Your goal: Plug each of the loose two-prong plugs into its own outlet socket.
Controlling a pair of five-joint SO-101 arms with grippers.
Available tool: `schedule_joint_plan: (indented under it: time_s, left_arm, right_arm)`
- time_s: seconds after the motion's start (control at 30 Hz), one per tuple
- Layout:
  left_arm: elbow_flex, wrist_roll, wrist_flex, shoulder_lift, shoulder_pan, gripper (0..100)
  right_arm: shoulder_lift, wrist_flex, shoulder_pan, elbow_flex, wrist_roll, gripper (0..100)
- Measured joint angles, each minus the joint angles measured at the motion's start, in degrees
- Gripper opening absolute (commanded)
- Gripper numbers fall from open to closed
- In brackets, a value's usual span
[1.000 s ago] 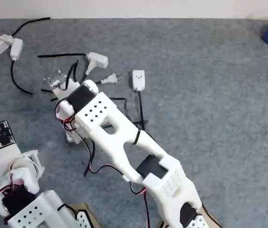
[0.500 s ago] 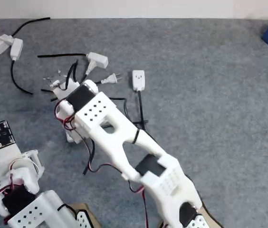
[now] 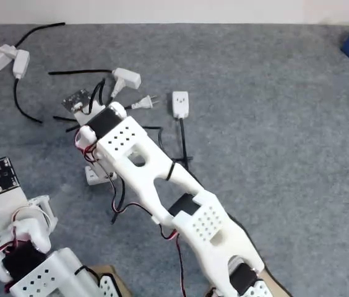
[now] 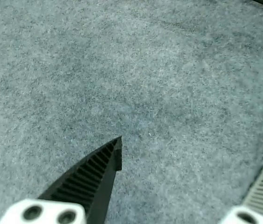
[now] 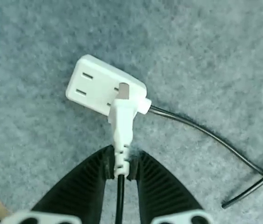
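Right tool (image 5: 121, 157) is closed narrowly on the neck of a white two-prong plug (image 5: 122, 116). The plug's nose is held over the face of a white outlet socket (image 5: 92, 84) lying on the grey tabletop (image 5: 215, 56). One prong is still visible, so it is not seated. One slot pair beside it is unoccupied.

Left tool (image 4: 192, 163) is wide open, holds nothing, and hangs over the tabletop.

In the high view, a second loose plug (image 3: 142, 103) lies near a second socket (image 3: 180, 104), not touching.
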Motion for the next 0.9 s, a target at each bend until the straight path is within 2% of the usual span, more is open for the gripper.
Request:
schedule_joint_plan:
  time_s: [0.27,0.5,0.63,0.77,0.9]
  left_arm:
    - [0.0,0.0,0.0,0.0,0.0,43]
    - [-3.4,0.0,-8.7,0.1,0.0,43]
    - [-8.8,0.0,-9.3,0.1,1.2,43]
    - [-20.5,0.0,0.3,3.4,6.9,43]
    - [-37.4,0.0,12.0,16.2,13.7,43]
  right_arm:
    - [-3.2,1.1,1.2,0.1,0.0,0.8]
    - [-22.9,0.9,5.1,12.6,5.4,0.8]
    - [-34.6,-4.7,5.0,24.3,7.1,0.8]
    - [-47.1,-15.5,5.2,43.6,7.3,0.8]
    - [-61.0,-29.1,5.4,68.1,7.6,0.8]
